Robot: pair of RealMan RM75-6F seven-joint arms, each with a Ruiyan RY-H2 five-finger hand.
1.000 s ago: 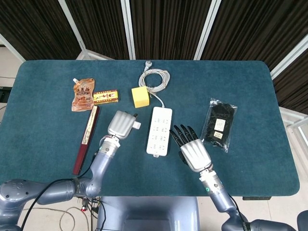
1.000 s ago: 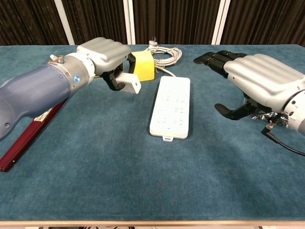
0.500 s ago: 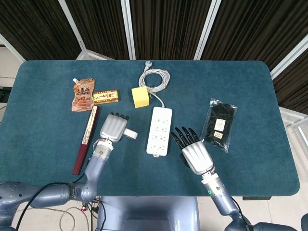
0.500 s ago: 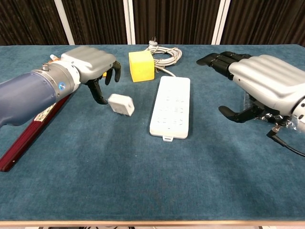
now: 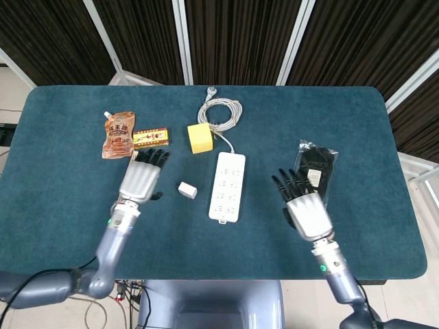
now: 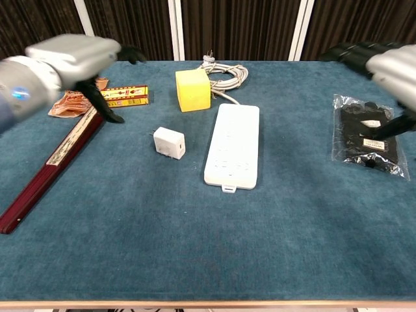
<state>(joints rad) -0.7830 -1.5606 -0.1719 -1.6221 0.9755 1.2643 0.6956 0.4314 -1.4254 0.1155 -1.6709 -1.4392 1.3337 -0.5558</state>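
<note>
Both hands hold nothing, fingers spread. Left hand is the nearer one to the charger: the small white plug block lies free on the table, just to the hand's right and slightly nearer the robot, clear of the fingers. In the chest view the charger sits alone on the cloth, prongs toward the left, with the left hand raised well off to the left and far of it, blurred.

Charger is stubby, no real long axis; in the head view it sits skewed to the table edges. It lies between the left hand and the strip, close beside the strip's left edge but not touching. Strip's long axis runs near-to-far, cable going far to the coil, past the yellow cube.

Left hand pose: palm down, fingers pointing far, over the top end of the dark red stick, fingertips just short of the small box and pouch.

Right hand: palm down, fingers pointing far and slightly left, fingertips at the left edge of the black bag. It sits right of the strip, so the strip lies between it and the charger. Whether it touches the bag, can't tell.
</note>
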